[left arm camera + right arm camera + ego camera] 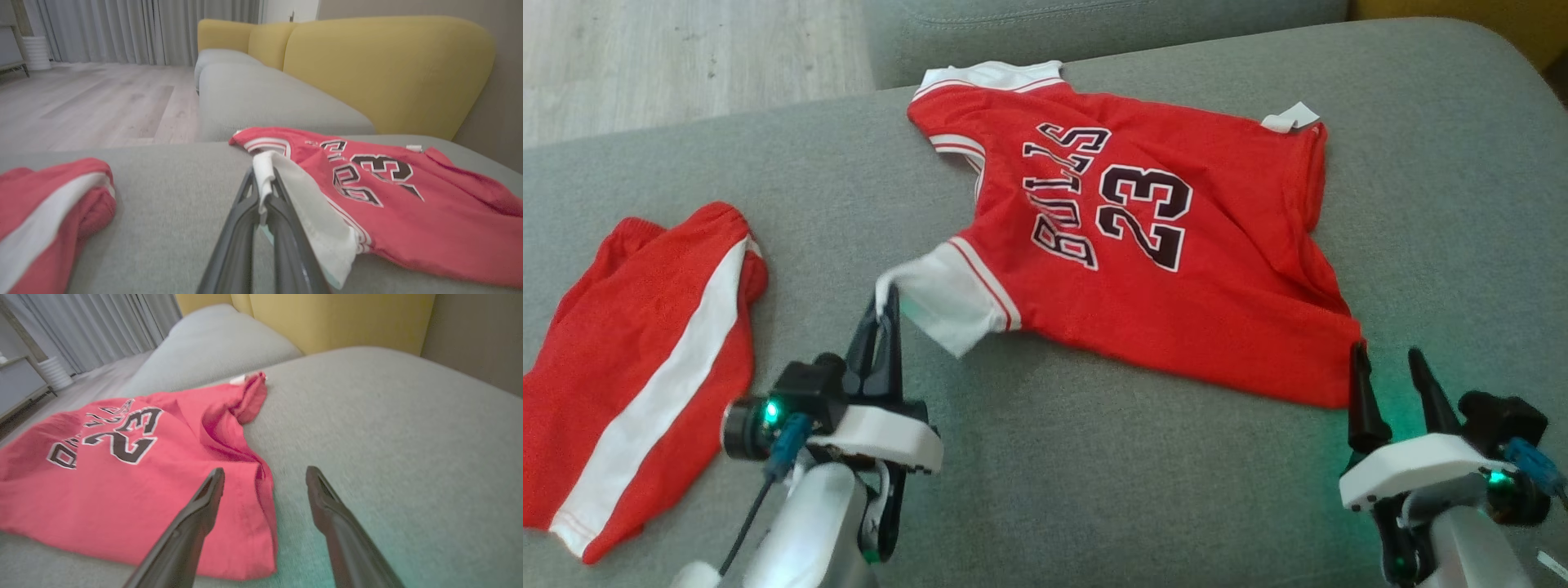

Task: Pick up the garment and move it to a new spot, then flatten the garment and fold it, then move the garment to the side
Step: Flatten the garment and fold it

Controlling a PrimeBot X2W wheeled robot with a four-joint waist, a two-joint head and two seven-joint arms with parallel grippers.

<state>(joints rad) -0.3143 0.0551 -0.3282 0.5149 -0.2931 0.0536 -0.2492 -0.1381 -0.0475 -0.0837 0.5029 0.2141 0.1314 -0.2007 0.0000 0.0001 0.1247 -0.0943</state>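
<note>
The garment (1143, 269) is a red jersey with black "BULLS 23" lettering and white sleeves, spread face up on the grey sofa cushion (1094, 474). My left gripper (888, 298) is shut on the edge of the near white sleeve (947, 298), which is lifted a little off the cushion. The pinched sleeve (310, 212) drapes over my closed left gripper (263, 175) in the left wrist view. My right gripper (1386, 351) stands open at the jersey's near right hem corner. In the right wrist view, the right gripper (265, 471) straddles the edge of the garment (122, 477).
Red shorts (645, 351) with a white stripe lie on the cushion to the left. A second grey cushion (1094, 24) and yellow backrests (388, 69) lie beyond. Wooden floor (686, 57) shows past the cushion's far left edge.
</note>
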